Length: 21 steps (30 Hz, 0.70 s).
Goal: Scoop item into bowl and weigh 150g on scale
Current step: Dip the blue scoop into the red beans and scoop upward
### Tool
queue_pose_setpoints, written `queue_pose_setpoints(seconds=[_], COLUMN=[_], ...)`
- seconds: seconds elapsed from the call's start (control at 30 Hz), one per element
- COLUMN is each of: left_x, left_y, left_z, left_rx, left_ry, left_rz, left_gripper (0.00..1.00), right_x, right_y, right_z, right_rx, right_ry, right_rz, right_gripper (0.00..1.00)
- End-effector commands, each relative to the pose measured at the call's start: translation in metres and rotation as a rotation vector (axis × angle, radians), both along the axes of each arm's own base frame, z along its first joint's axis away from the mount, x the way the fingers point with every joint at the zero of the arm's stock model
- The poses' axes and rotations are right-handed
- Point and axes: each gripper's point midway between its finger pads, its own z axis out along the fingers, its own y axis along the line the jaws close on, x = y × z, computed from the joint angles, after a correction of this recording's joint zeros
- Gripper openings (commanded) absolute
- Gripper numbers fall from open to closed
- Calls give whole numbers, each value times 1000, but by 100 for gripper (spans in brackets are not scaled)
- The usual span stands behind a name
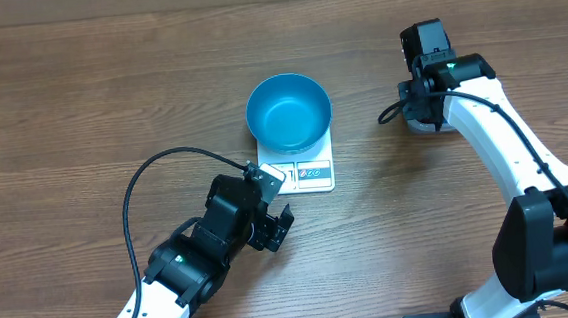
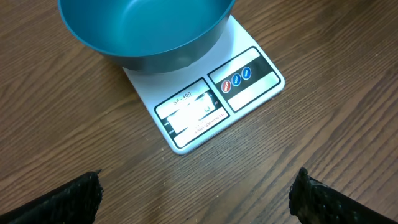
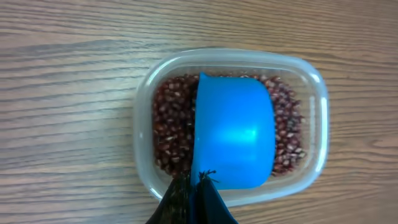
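Observation:
The bright blue bowl [image 1: 289, 112] stands empty on the white scale [image 1: 310, 174] near the table's middle. My left gripper [image 1: 277, 202] hovers just in front of the scale's display, open, with nothing between its fingers. In the left wrist view the bowl [image 2: 146, 31] and the scale [image 2: 249, 81] lie ahead of the left gripper [image 2: 199, 186]. My right gripper [image 3: 198, 177] is shut on the handle of a small blue scoop [image 3: 235, 130]. The scoop sits over the maroon beans [image 3: 171, 130] inside a clear plastic tub [image 3: 317, 112]. What the scoop holds is hidden.
The right arm [image 1: 482, 125] reaches in from the lower right and covers most of the tub in the overhead view. A black cable [image 1: 142, 204] loops beside the left arm. Bare wooden table [image 1: 79, 93] surrounds everything.

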Motion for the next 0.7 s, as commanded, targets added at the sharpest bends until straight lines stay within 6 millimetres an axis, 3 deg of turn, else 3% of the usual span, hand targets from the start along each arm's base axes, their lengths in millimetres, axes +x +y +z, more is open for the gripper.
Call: queue_pose_setpoints(seconds=[0.0,0.17,0.4,0.67], left_x=[1,1,1,1], left_y=[3,3,3,3], left_z=[-4,-4,-4,-4], left_rx=[9,9,9,9], left_ry=[4,4,4,4], left_rz=[13,13,13,13], left_gripper=[100,99,100,99], right_x=[6,9,7,6], right_y=[14,9,-10,-18], right_z=[-3,-4,-5,-4], right_rx=[149,273,340,434], right_ry=[-5,-11,-1,3], right_rz=[-13,-46,-89,-94], right_gripper=[4,4,4,4])
